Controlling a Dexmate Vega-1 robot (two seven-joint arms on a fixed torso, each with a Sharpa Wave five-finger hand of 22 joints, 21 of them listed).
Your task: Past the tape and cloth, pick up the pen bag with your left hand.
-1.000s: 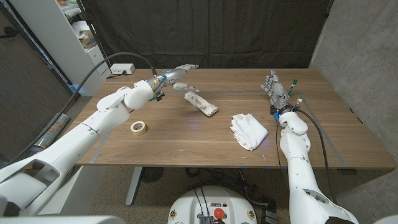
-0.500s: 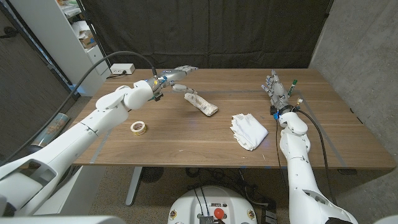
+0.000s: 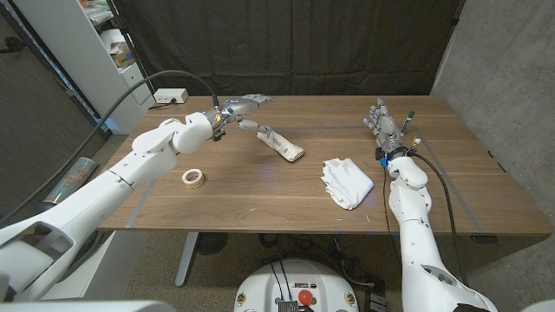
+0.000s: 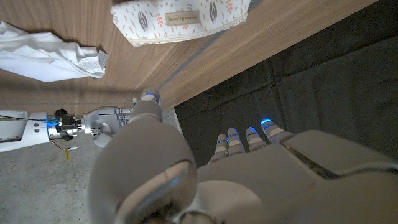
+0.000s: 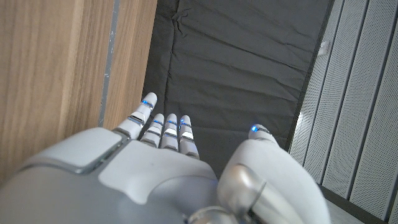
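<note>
Left hand (image 3: 241,107): raised near the table's far edge, left of middle, fingers spread and extended, nothing held; seen just beyond the pen bag's far end, contact not determinable. In the left wrist view the same hand (image 4: 205,180) is shown from behind, fingertips lit blue and apart.

Pen bag (image 3: 279,144): pale, patterned pouch, laid diagonally on the table (image 3: 260,186) a little left of centre toward the far edge; in the left wrist view its leaf print and small label are seen (image 4: 180,18).

Cloth (image 3: 346,181): white, crumpled, placed right of centre, apart from the pen bag.

Tape (image 3: 193,178): small roll, laid flat in the table's left half, nearer the front edge than the pen bag, well apart from it.

Right hand (image 3: 384,121): positioned near the far right corner, fingers pointed away and slightly apart, nothing held; shown likewise in the right wrist view (image 5: 161,168).
</note>
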